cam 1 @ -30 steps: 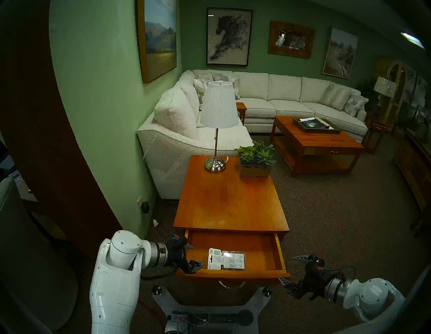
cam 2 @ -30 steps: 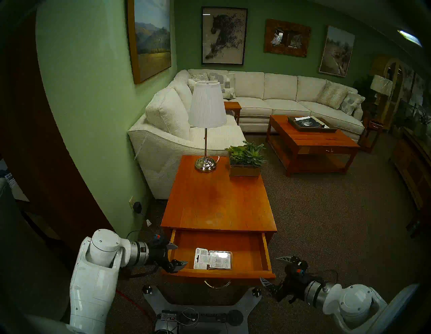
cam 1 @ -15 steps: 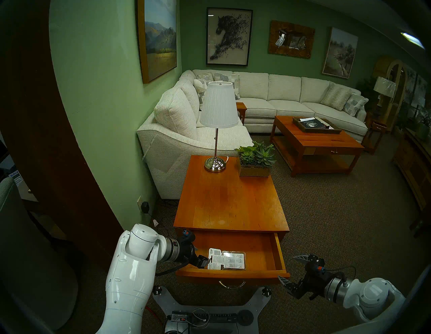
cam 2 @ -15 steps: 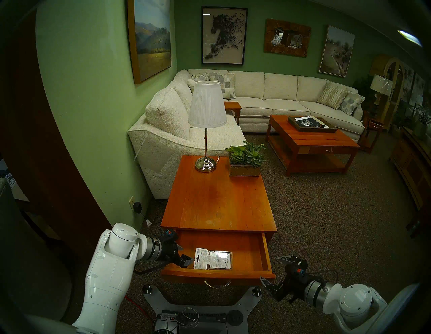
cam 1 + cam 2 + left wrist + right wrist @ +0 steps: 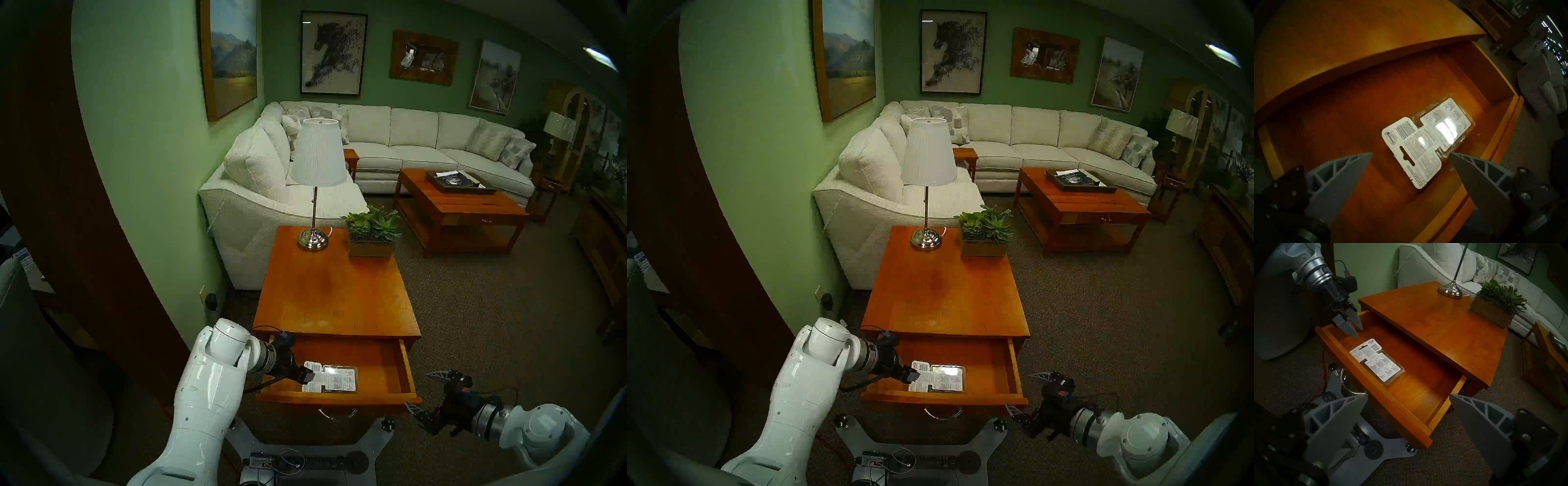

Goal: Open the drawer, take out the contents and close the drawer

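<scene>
Head view: my left tool (image 5: 307, 376) reaches into the pulled-out drawer (image 5: 380, 366) of the end table (image 5: 336, 295), its tips covering the hang-tab end of the blister pack (image 5: 334, 379); the fingers' spacing is hard to read here.
Left wrist: my fingers are spread, straddling the pack's tab end above the drawer floor; contact unclear.
Right wrist: my right tool (image 5: 1407, 396) is spread wide, holding nothing, beside the drawer's right front corner; handle (image 5: 1351, 389) mostly hidden.
</scene>
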Available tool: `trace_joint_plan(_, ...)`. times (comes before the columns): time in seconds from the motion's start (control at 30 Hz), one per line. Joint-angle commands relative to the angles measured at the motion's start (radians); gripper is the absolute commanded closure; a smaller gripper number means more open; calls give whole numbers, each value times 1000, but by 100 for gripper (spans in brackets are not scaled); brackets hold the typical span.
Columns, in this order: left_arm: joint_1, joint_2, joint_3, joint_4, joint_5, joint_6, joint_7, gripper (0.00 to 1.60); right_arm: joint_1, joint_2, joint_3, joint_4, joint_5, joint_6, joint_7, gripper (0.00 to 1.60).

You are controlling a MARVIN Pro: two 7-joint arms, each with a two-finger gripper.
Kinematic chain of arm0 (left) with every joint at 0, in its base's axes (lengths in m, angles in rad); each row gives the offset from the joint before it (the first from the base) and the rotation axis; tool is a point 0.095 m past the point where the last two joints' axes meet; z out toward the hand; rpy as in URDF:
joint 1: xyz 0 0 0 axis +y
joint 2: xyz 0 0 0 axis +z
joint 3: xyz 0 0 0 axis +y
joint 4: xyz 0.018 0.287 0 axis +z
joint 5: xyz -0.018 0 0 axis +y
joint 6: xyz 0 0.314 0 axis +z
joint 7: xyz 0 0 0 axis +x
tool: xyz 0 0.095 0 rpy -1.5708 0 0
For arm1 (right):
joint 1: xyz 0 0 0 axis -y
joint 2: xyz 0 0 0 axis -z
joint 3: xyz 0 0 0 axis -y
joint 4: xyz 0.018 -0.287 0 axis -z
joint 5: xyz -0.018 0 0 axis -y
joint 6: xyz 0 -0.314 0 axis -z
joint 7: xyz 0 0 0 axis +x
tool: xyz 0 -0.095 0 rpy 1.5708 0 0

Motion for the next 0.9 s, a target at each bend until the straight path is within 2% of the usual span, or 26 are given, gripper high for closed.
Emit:
trace_joint_plan(0.0,-73,-20,33,44,-28,-33,66,0,6,3,10,-27,3,-7,1,0)
trace_joint_plan(0.33,-89,-27,62,116,-56,-49,136,0,5,4,10,-27,4,-7,1,0)
trace_joint_plan(0.43,-88,-27,76,141,-65,-70,193,0,5,4,10,-28,4,-7,1,0)
trace_joint_plan(0.73,-92,-29,86,163,-74,-82,211,0,5,5,10,-27,4,-7,1,0)
trace_joint_plan(0.87,-75,-23,103,146,-77,-91,209,0,4,5,10,-28,5,-7,1,0)
